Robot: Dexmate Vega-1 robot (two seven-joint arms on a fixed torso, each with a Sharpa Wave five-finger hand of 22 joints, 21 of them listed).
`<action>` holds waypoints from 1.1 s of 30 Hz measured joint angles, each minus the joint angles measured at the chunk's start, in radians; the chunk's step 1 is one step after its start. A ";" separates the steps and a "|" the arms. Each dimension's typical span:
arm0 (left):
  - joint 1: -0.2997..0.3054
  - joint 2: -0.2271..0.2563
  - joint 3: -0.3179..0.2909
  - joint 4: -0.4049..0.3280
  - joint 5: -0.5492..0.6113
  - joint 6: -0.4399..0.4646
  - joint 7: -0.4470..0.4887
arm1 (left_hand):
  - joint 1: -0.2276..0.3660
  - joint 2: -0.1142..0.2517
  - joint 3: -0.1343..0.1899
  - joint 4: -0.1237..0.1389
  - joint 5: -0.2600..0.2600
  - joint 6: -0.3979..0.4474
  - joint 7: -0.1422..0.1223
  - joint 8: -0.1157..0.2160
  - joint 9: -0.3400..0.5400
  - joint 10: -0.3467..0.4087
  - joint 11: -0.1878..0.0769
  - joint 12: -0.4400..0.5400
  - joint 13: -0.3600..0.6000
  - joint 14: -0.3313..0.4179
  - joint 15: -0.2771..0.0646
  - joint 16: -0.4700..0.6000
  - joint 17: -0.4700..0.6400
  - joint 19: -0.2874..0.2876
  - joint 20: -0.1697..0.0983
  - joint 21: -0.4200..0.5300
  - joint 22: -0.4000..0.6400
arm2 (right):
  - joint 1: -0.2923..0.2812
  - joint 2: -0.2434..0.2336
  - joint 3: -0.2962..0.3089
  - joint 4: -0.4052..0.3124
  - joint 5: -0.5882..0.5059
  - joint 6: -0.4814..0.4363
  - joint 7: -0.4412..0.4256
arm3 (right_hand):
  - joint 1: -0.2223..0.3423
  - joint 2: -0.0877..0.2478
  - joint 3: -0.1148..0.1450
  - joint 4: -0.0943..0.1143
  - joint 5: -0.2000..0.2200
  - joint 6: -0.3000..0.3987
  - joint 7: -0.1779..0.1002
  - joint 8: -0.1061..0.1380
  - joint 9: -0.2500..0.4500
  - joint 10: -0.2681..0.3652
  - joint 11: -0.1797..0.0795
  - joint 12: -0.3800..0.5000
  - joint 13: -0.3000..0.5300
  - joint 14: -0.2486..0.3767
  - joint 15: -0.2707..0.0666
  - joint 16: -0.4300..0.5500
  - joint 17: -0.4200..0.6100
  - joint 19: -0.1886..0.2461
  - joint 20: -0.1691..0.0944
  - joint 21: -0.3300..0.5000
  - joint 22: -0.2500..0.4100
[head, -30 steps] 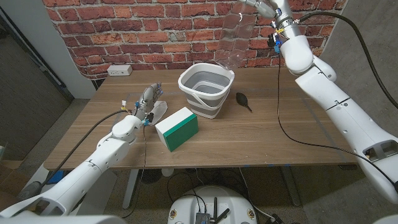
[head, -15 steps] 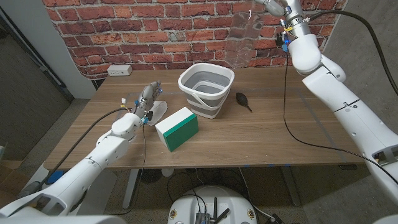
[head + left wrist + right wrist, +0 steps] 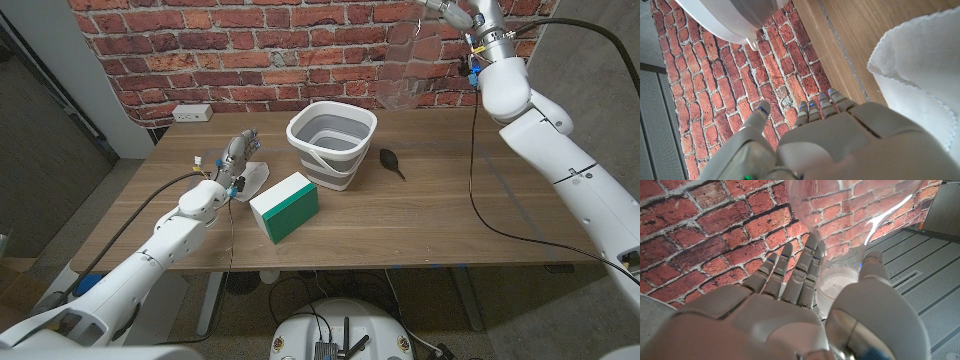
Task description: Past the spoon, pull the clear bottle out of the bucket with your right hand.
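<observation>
A two-armed robot at a wooden table (image 3: 430, 215) holds a clear bottle (image 3: 402, 70) aloft against a red brick wall (image 3: 220, 50); the right hand (image 3: 448, 12) grasps it by the neck end, fingers (image 3: 805, 275) and thumb wrapped around it in the right wrist view, its body hanging down and tilted above and to the right of the bucket (image 3: 332, 143); the bottle is wholly out of the bucket and touches nothing on the table; the bucket, grey inside with a white rim, stands upright near the back edge of the table; a black spoon (image 3: 391, 163) lies on the wood just to the right of the bucket, below the raised bottle; a green box with a white top (image 3: 285, 206) lies in front of the bucket and slightly to its left, close to it; the left hand (image 3: 236, 156) stands to the left of the bucket, fingers extended and apart, holding nothing, beside a white cloth (image 3: 257, 176); in the left wrist view the cloth (image 3: 920, 75) lies on the table just past that hand's fingertips (image 3: 812, 107); a white wall socket (image 3: 192, 113) sits on the wall behind the table, well left of the bucket.
</observation>
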 measured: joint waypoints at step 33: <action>0.003 -0.007 -0.022 0.005 -0.016 -0.027 0.008 | 0.000 0.000 0.005 -0.014 0.000 0.005 0.005 0.000 0.000 0.000 0.000 0.000 0.000 0.000 0.000 0.000 0.000 0.009 -0.002 0.000 0.000 | -0.122 -0.064 0.072 0.028 0.044 -0.045 -0.061 | 0.000 0.000 -0.001 0.000 -0.004 -0.016 -0.016 -0.012 -0.005 -0.013 -0.013 -0.016 0.010 0.000 0.000 0.000 0.000 0.005 -0.005 0.000 0.002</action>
